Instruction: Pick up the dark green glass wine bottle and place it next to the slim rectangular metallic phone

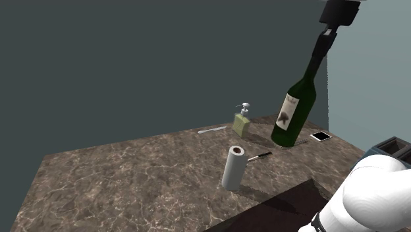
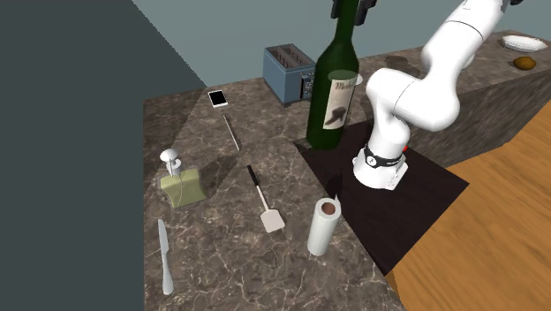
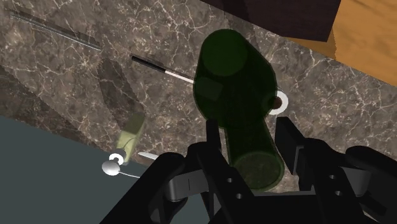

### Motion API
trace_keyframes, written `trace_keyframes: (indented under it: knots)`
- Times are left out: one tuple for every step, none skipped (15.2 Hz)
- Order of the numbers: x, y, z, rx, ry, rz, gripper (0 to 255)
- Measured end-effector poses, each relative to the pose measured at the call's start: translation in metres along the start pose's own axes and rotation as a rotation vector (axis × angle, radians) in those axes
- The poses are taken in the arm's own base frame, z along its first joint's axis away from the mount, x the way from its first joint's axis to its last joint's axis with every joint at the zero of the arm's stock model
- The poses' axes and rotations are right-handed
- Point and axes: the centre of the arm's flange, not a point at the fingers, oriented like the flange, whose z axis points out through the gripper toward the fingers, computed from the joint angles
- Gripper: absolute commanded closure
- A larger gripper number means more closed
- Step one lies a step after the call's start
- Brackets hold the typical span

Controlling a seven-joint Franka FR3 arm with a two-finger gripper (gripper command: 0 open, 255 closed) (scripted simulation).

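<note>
Dark green glass, the wine bottle [image 1: 296, 105] hangs tilted above the worktop [image 1: 132, 178], not yet down beside the phone [image 1: 321, 136], the fingers [image 3: 289, 140] clamped on its neck, seemingly to carry it there.

Items counted, by kind:

- one dark green wine bottle [image 1: 294, 112]
- one flat phone [image 2: 218, 97] with a white border
- one pump soap dispenser [image 2: 181, 185]
- one upright paper towel roll [image 2: 323, 226]
- one spatula [image 2: 263, 201]
- one knife [image 2: 164, 258]
- one thin rod [image 2: 232, 132]
- one blue-grey toaster [image 2: 290, 72]
- one white dish [image 2: 521, 41]
- one small brown round object [image 2: 525, 63]
</note>
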Motion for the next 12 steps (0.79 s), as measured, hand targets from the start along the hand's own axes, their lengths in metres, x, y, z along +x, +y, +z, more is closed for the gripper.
trace_keyframes:
  knots:
    - [0.0, -0.001, -0.007, 0.0, 0.0, 0.0, 255]
    - [-0.001, 0.0, -0.012, 0.0, 0.0, 0.0, 255]
    - [-0.001, 0.0, -0.018, 0.0, 0.0, 0.0, 255]
    - [-0.001, -0.001, -0.022, 0.0, 0.0, 0.0, 255]
    - [0.0, 0.0, -0.027, 0.0, 0.0, 0.0, 255]
    - [0.0, 0.0, -0.033, 0.0, 0.0, 0.0, 255]
    - [0.001, 0.0, -0.039, 0.0, 0.0, 0.0, 255]
    - [0.001, 0.0, -0.044, 0.0, 0.0, 0.0, 255]
    - [0.001, 0.0, -0.049, 0.0, 0.0, 0.0, 255]
    - [0.0, 0.001, -0.054, 0.0, 0.0, 0.0, 255]
    - [0.0, 0.001, -0.06, 0.0, 0.0, 0.0, 255]
    - [0.0, 0.002, -0.064, 0.0, 0.0, 0.0, 255]
